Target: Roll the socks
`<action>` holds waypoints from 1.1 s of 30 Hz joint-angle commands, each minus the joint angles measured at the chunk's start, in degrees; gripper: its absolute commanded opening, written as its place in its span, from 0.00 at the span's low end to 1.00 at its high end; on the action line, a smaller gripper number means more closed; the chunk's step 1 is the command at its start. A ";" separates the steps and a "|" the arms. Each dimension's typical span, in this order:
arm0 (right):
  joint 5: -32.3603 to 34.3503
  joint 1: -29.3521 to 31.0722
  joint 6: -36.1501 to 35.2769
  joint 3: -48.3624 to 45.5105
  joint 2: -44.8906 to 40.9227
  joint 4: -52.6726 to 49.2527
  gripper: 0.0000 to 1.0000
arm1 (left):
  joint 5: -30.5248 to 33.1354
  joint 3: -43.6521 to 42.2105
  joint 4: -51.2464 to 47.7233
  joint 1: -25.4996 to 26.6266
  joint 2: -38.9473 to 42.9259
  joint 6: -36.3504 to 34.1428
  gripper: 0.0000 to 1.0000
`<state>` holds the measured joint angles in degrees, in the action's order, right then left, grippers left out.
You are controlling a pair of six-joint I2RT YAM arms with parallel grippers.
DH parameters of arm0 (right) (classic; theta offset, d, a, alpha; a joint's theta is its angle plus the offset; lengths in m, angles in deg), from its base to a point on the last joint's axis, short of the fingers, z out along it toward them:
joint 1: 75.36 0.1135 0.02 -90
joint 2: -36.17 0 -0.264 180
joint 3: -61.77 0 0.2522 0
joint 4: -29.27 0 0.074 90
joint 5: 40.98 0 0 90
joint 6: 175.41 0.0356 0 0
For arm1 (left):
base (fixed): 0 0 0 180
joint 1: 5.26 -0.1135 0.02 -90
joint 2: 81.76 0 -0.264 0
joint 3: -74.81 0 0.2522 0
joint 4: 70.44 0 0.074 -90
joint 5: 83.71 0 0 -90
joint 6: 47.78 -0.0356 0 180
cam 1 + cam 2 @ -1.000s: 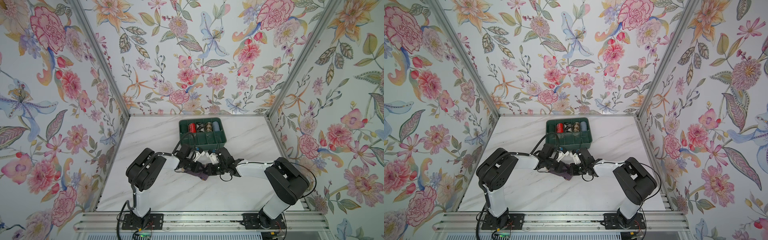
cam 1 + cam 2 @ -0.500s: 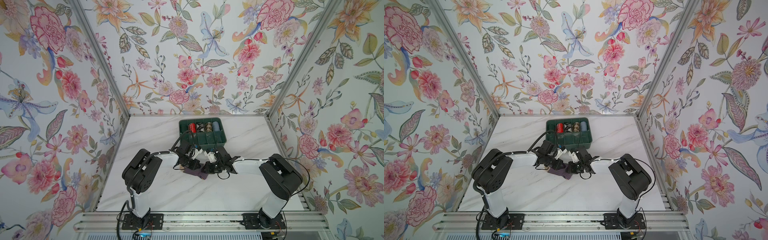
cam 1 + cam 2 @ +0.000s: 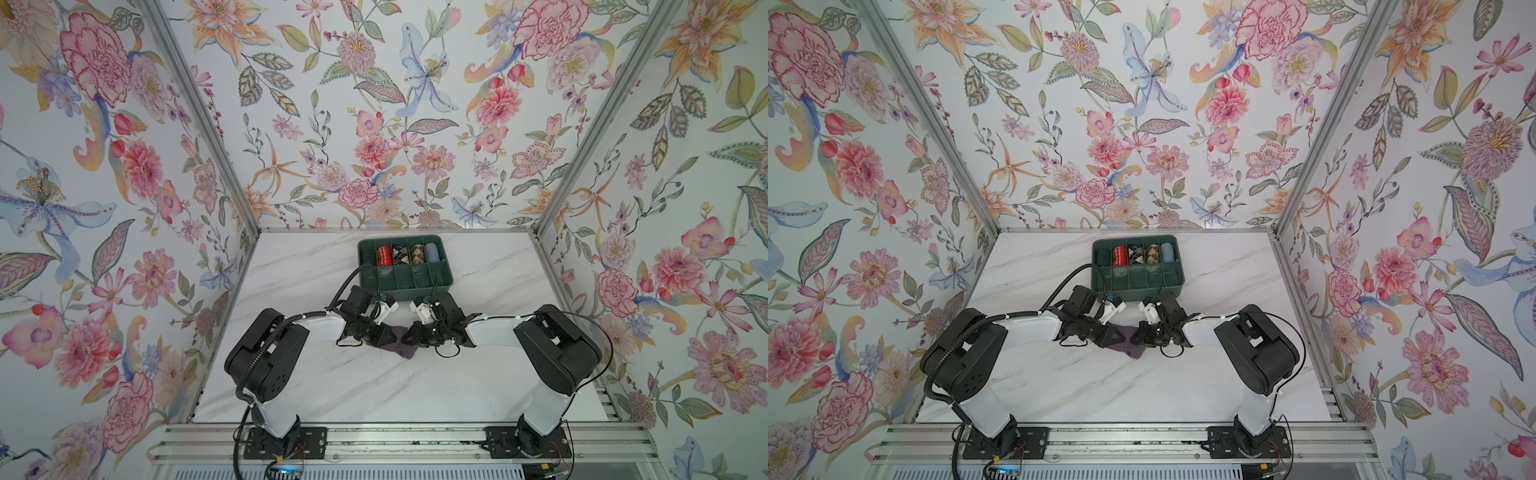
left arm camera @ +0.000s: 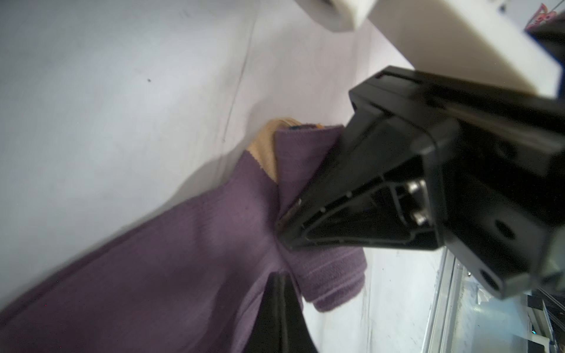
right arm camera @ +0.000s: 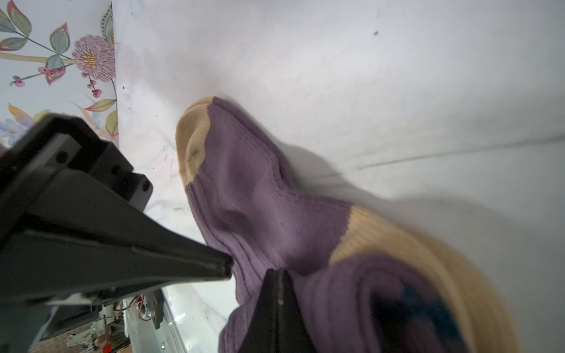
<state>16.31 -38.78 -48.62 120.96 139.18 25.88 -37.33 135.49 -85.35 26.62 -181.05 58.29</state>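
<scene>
The socks [image 3: 400, 348] [image 3: 1129, 348] are dusty purple with tan toe and heel. They lie bunched on the marble table in front of the bin, partly folded over themselves [image 4: 189, 244] [image 5: 260, 189]. My left gripper [image 3: 390, 333] [image 4: 279, 278] is shut, its tip pressed into the fabric from the left. My right gripper [image 3: 409, 336] [image 5: 276, 273] is shut too, its tip pushed into the bundle from the right. No fabric shows between either pair of fingers. Each wrist view shows the other gripper's tip touching the socks. The grippers hide much of the bundle in both top views.
A green divided bin [image 3: 405, 284] [image 3: 1138, 287] stands just behind the grippers. Its back row holds a red patterned roll [image 3: 383, 255], two dark patterned rolls and a light-blue roll [image 3: 432, 252]. Floral walls close in three sides.
Both grippers stayed shut at the socks. The arms have shifted only a little. The bundle has hardly moved.
</scene>
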 commanded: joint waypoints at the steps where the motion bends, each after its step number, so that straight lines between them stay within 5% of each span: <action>1: 2.83 -1.51 2.01 -3.56 3.87 -5.53 0.02 | -4.93 -2.08 4.93 0.66 1.61 0.92 0.00; 13: 1.76 -1.51 1.96 -3.68 4.48 -4.38 0.02 | -7.11 -5.01 20.92 2.98 4.23 7.79 0.00; 33: -1.03 -2.21 3.46 -4.74 4.66 -1.16 0.03 | -6.57 -5.17 18.11 5.94 -3.19 3.40 0.00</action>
<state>12.12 -40.64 -45.58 118.90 140.57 31.93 -44.32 130.96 -66.58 32.32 -182.45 63.41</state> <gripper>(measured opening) 0.047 0.048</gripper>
